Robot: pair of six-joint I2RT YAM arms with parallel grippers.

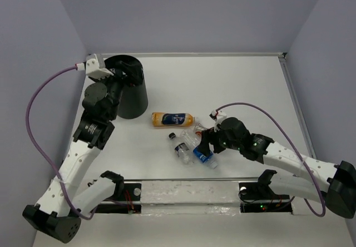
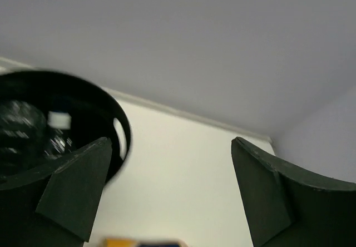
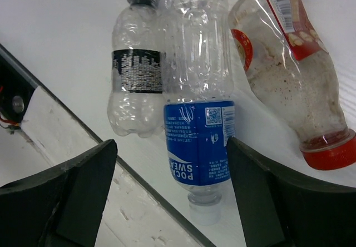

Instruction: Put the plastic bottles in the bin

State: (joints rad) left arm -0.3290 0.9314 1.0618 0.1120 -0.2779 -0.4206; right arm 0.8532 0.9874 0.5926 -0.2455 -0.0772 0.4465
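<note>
The black bin (image 1: pixel 132 94) stands at the far left. My left gripper (image 1: pixel 118 75) hangs over its mouth, open and empty (image 2: pixel 169 144). The left wrist view shows the bin's rim (image 2: pixel 119 130) and something clear and glinting inside (image 2: pixel 33 127). The orange bottle (image 1: pixel 172 119) lies alone on the table, and its edge shows in the left wrist view (image 2: pixel 142 242). My right gripper (image 1: pixel 207 146) is open above a cluster of three bottles lying side by side: a black-capped one (image 3: pixel 136 74), a blue-label one (image 3: pixel 197 136) between my fingers, and a red-capped one (image 3: pixel 289 74).
A white strip with a dark edge (image 3: pixel 128 202) runs along the near side, close to the blue-label bottle's cap. Grey walls close the table at the back and sides. Purple cables (image 1: pixel 33 108) loop from both arms.
</note>
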